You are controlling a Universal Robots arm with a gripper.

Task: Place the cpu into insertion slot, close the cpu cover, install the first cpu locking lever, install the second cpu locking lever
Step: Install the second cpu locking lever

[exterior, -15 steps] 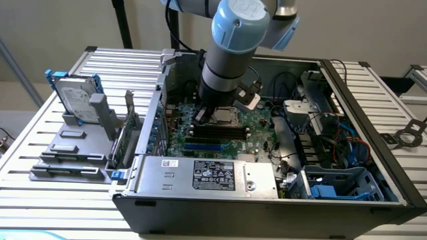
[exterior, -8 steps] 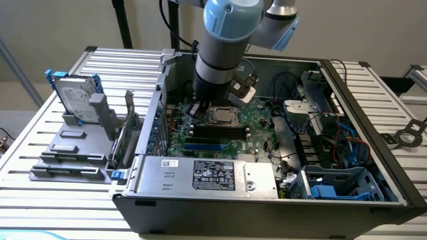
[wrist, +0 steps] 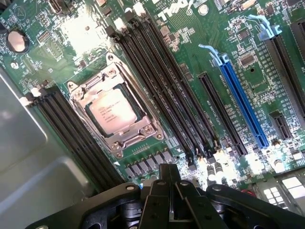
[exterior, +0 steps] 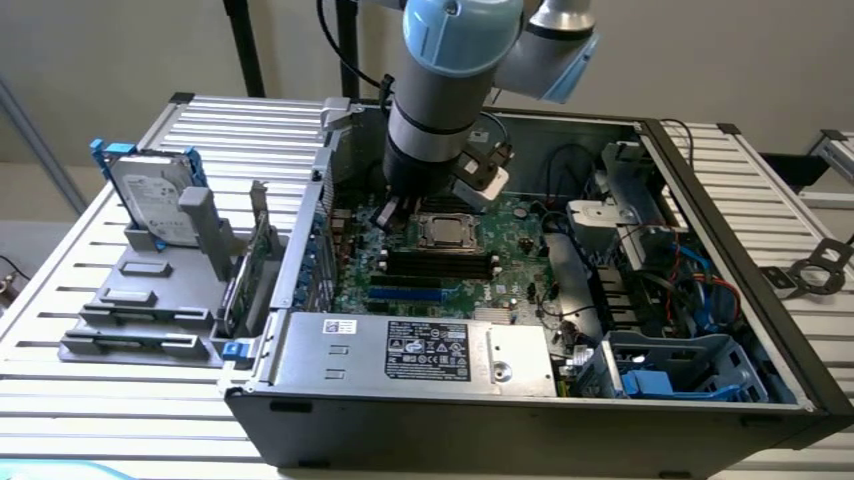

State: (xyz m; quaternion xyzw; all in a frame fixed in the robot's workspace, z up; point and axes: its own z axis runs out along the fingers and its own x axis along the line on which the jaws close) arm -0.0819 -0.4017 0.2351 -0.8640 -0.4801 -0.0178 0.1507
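The cpu (wrist: 113,109) lies flat in the insertion slot (wrist: 95,125) on the green board, silver top up. The cpu cover (wrist: 139,134), a silvery frame, lies down over it with the chip showing through its window. My gripper (wrist: 167,169) hangs above the board beside the socket, near the ends of the black memory slots, shut with nothing between its fingers. In the exterior view the gripper (exterior: 388,213) hangs under the blue-grey arm, just to the view's left of the cpu (exterior: 445,232). I cannot tell how the locking levers stand.
Black memory slots (wrist: 157,81) flank the socket, and a blue card slot (wrist: 243,105) lies further off. The case holds a silver power supply (exterior: 414,350), cables (exterior: 694,290) and a blue drive cage (exterior: 681,370). A hard drive (exterior: 150,195) stands in a grey rack outside.
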